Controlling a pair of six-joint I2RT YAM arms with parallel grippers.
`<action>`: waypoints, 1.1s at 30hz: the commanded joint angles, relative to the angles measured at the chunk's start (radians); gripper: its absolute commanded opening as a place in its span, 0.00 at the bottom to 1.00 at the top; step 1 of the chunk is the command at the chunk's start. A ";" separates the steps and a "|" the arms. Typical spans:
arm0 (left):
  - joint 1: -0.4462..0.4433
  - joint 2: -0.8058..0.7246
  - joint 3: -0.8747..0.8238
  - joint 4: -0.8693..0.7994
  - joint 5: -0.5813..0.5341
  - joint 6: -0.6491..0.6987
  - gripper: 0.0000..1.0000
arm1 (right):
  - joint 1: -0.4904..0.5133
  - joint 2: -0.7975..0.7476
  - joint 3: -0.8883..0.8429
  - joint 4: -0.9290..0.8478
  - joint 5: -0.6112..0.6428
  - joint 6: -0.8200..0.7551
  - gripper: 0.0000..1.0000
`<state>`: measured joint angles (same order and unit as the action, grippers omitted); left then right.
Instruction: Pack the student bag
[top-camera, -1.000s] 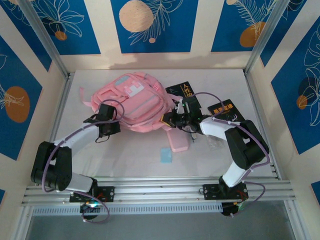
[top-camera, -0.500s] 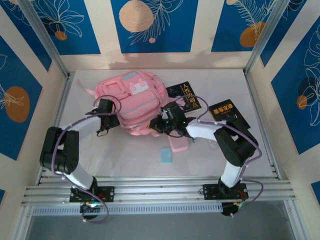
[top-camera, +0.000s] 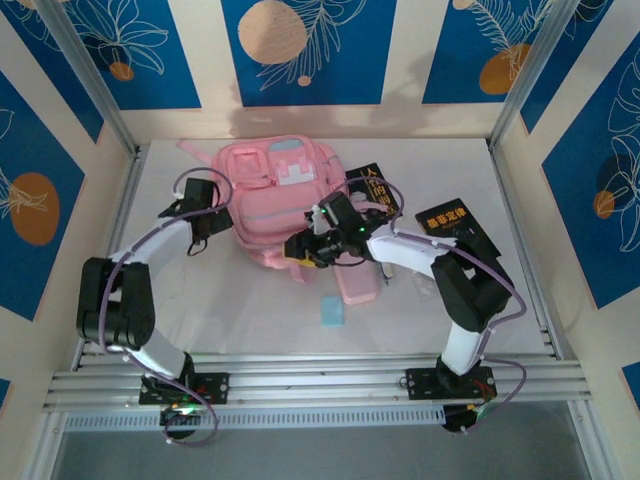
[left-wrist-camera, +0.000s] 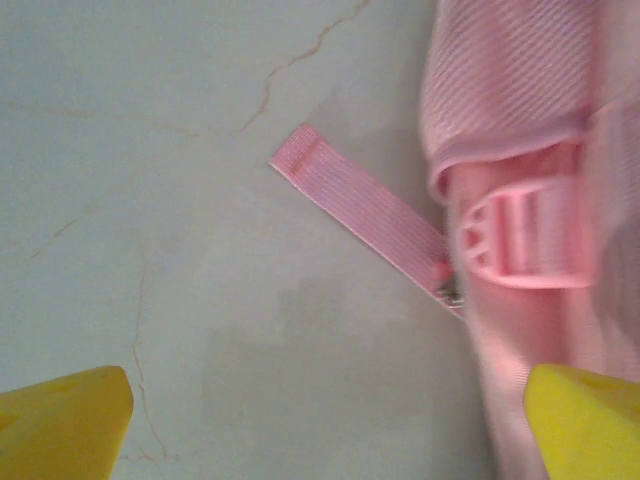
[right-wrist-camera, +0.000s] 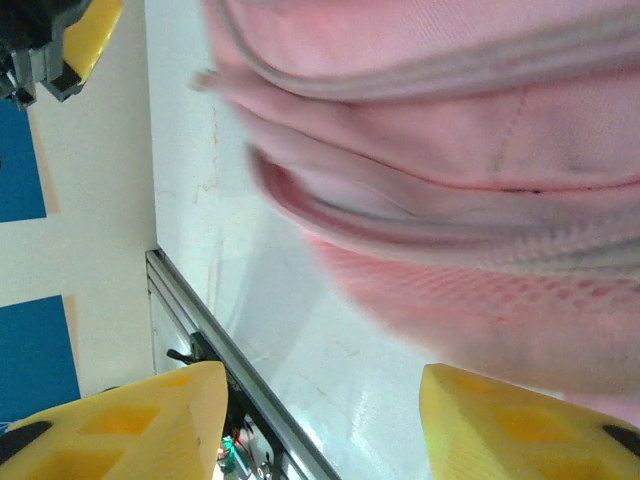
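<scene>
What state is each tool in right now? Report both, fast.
Left tool: open, holding nothing.
Right tool: open, holding nothing, at the student bag.

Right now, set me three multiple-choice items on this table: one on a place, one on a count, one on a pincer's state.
1. The pale blue flat piece lies: A on the backpack; B against the far wall; C on the table, nearer the arm bases than the pink pencil case.
2. Black books with yellow lettering: A one; B two; C four.
3. The left pincer is: A open, gripping nothing; B shut on a strap; C shut on a buckle.
1 C: bare table surrounds it. 2 B: both lie right of the backpack. 3 A: its yellow fingertips stand wide apart.
</scene>
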<state>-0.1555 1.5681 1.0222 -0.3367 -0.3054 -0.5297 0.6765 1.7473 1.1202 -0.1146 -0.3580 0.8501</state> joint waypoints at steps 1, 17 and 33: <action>-0.008 -0.073 0.001 -0.017 0.088 -0.025 1.00 | -0.046 -0.074 0.030 -0.113 -0.038 -0.093 0.58; -0.263 -0.130 0.000 0.138 0.276 -0.190 1.00 | -0.406 -0.082 0.102 -0.330 0.193 -0.306 0.64; -0.427 0.173 0.218 0.248 0.295 -0.191 1.00 | -0.635 0.317 0.458 -0.455 0.311 -0.541 0.66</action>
<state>-0.5846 1.6993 1.1984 -0.0967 -0.0013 -0.7498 0.0490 2.0006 1.4986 -0.4751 -0.0582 0.3958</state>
